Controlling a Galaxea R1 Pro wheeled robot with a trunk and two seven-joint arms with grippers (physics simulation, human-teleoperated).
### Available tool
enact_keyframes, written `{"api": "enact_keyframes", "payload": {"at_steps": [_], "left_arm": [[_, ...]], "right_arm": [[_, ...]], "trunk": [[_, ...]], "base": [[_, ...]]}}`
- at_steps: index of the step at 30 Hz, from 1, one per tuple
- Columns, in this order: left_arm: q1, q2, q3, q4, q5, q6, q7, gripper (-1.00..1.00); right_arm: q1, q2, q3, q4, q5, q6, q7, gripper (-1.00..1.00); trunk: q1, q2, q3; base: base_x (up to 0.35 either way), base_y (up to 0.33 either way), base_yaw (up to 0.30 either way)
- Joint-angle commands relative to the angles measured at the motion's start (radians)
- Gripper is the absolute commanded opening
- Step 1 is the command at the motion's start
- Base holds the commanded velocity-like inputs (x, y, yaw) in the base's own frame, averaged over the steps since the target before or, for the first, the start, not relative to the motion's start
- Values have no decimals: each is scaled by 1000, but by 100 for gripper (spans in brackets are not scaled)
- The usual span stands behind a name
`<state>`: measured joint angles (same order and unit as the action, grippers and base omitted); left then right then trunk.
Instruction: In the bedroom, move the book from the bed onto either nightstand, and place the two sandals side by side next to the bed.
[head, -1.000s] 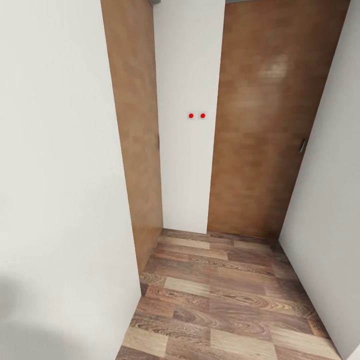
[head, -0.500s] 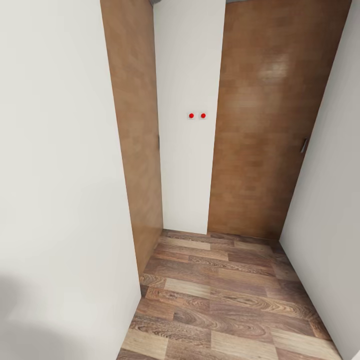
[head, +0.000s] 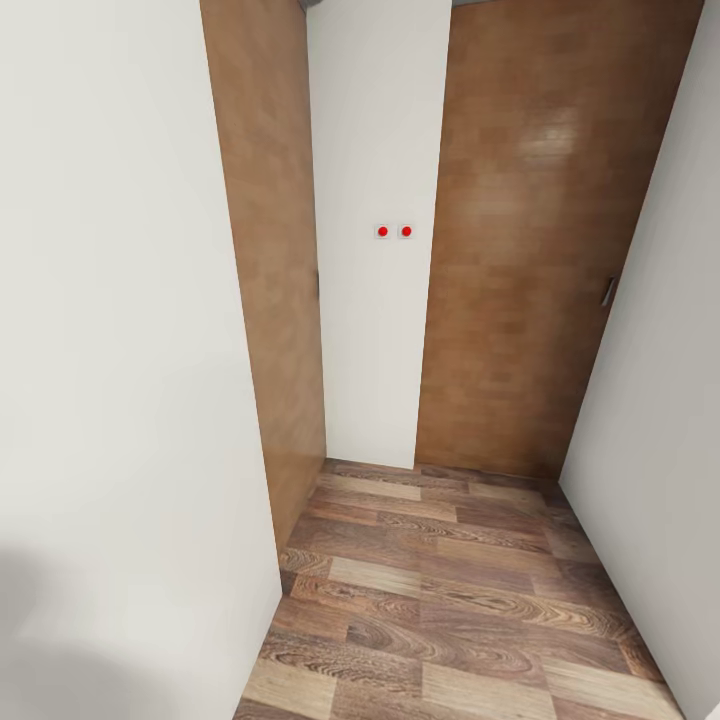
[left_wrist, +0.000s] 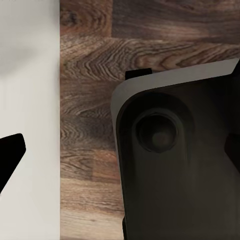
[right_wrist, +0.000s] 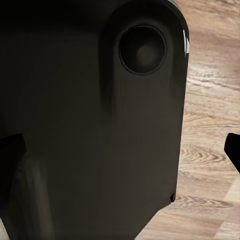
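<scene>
I am in a narrow hallway with white walls and a wood-plank floor (head: 450, 600). The book, the bed, the nightstands and the sandals are out of view. My left gripper (left_wrist: 120, 152) hangs over the floor beside a white wall, above the robot's black base (left_wrist: 180, 165). One dark fingertip (left_wrist: 10, 157) sits at the picture's edge, far from its partner, so this gripper is open and empty. My right gripper (right_wrist: 122, 147) is also open, its fingertips (right_wrist: 234, 150) spread wide over the black base (right_wrist: 90, 110), holding nothing.
A shut brown wooden door (head: 530, 250) with a handle (head: 606, 291) stands ahead on the right. Another brown door panel (head: 270, 250) lines the left. Between them is a white wall strip with two red-dotted switches (head: 394, 231). White walls (head: 110, 350) close in on both sides.
The head view has shifted very slightly; nothing in it has moved.
</scene>
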<state>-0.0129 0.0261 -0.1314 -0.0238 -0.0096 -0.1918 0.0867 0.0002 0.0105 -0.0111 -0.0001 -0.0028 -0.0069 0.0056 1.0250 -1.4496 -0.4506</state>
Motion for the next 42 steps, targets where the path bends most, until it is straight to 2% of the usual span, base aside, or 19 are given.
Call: {"api": "enact_keyframes", "payload": {"at_steps": [1,42], "left_arm": [[0,0,-8,1,-1,-3,5,100],[-1,0,-10,1,-2,-26,5,100]], "right_arm": [[0,0,-1,0,0,-1,1,100],[0,0,-1,3,0,-1,1,100]], "trunk": [[0,0,-1],[0,0,-1]], "base": [[9,0,0],[22,31,0]]}}
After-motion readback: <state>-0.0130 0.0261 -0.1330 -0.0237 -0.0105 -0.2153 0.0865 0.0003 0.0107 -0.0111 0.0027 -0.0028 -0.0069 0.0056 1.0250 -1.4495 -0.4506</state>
